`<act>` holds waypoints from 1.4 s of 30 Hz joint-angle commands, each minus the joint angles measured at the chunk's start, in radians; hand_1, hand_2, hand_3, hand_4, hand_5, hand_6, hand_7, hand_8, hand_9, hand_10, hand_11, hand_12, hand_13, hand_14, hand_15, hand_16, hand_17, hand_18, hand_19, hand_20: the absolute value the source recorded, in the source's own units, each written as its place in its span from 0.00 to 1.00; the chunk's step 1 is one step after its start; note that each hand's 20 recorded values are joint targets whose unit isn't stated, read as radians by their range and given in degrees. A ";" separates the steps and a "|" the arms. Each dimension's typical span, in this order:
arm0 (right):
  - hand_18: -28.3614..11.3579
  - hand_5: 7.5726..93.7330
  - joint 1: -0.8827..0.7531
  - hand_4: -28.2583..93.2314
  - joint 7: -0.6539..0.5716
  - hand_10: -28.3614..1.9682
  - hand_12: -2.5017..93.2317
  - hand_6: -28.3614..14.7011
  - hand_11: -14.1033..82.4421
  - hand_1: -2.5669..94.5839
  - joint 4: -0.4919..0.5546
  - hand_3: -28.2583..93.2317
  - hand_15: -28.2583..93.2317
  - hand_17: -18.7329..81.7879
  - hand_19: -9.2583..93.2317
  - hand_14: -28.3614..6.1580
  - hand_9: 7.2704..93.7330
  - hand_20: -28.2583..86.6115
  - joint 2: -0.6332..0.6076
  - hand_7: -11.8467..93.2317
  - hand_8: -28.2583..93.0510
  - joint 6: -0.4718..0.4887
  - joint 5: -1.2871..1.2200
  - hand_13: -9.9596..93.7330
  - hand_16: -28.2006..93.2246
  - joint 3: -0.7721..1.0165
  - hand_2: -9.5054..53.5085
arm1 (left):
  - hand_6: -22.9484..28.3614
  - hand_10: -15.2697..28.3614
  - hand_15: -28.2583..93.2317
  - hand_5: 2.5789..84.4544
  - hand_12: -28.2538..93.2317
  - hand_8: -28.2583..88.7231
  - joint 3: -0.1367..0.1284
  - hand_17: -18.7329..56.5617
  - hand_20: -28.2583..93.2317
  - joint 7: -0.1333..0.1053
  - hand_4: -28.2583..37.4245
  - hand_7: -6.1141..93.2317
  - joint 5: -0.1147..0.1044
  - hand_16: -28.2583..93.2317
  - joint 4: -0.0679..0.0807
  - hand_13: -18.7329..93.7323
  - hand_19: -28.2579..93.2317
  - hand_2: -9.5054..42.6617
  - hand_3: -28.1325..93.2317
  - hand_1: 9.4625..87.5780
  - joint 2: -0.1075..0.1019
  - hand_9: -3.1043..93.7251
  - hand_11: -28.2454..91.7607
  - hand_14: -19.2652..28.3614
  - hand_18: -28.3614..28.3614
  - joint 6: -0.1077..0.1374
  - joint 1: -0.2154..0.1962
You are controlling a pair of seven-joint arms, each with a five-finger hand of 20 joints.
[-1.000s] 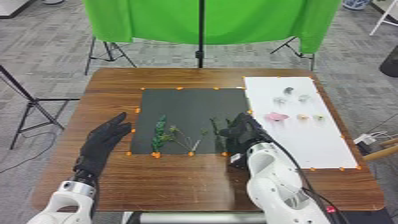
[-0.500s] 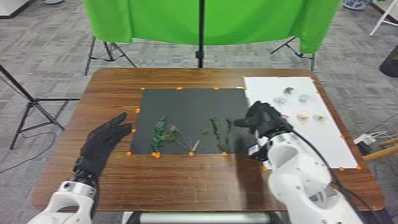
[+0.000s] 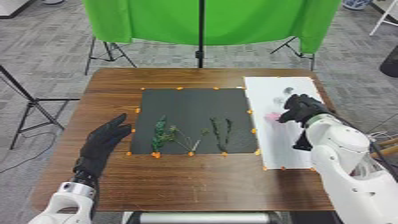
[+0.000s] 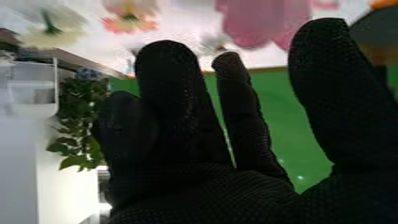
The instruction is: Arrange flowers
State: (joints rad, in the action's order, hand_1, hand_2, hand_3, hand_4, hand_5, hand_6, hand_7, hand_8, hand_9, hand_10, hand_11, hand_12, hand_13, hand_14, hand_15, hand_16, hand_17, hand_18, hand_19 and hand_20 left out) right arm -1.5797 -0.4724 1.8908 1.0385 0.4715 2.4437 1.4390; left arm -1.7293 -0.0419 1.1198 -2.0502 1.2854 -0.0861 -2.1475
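Rounded white arms (image 3: pixel 334 150) have a silvery left wrist ring (image 3: pixel 78 188); a dark right-side cable (image 3: pixel 372 143); textured, black-gloved hands (image 3: pixel 105 139).

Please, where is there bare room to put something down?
Bare: the far part of the dark mat, beyond the green stems, and the brown table between mat and robot. Crowded: the white sheet around the pink flower and right hand.

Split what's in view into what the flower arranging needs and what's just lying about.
For the job:
- pink flower, on the white sheet
- leafy green sprig, on the dark mat
- right hand, over the sheet

Just about:
- green cloth, beyond the table
- black stand, beyond the table
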 commanded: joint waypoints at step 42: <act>0.44 0.81 0.533 0.15 0.508 0.67 0.42 0.74 0.22 0.69 -0.351 0.61 0.79 0.84 1.00 0.81 0.96 0.81 0.380 0.32 0.30 -0.348 0.120 0.95 0.49 -0.722 0.00 | 0.60 0.70 0.31 0.53 0.34 0.19 -0.013 0.33 0.38 -0.049 0.00 0.09 -0.160 0.25 -0.009 0.47 0.25 0.62 0.67 0.12 -0.043 0.55 0.34 0.71 0.68 0.249 -0.013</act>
State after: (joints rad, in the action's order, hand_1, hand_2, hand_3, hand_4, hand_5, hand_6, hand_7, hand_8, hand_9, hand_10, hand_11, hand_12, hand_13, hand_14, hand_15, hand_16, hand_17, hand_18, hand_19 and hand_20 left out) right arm -1.0295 -0.0013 1.5649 1.2523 0.0818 2.4856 0.7942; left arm -1.7541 -0.1049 0.9654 -2.0519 1.2521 0.1446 -2.1625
